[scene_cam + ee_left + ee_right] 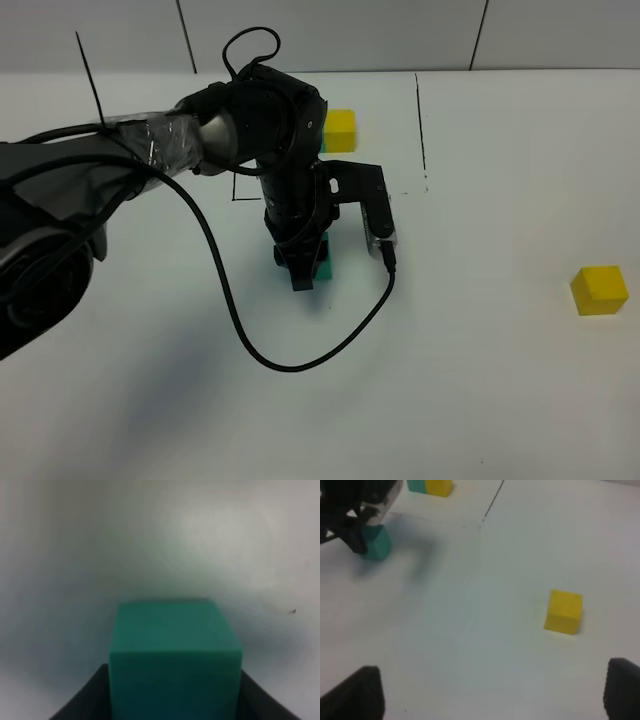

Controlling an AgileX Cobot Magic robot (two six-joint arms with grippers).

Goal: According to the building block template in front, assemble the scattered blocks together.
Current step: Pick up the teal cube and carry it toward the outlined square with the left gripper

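Note:
The teal cube [325,264] sits between the fingers of my left gripper [306,272] near the table's middle. In the left wrist view it [175,655] fills the gap between the dark fingers [82,700], so the gripper is shut on it. I cannot tell whether it is lifted. The yellow cube [599,290] lies alone at the right, and also shows in the right wrist view [563,611]. My right gripper [490,700] is open and empty, short of the yellow cube. The template [341,128] lies behind my left arm, its teal half mostly hidden; it also shows in the right wrist view [432,486].
A thin black line [421,130] runs down the white table right of the template. My left arm's black cable [300,362] loops over the table in front of the teal cube. The left arm [150,150] stretches in from the left edge.

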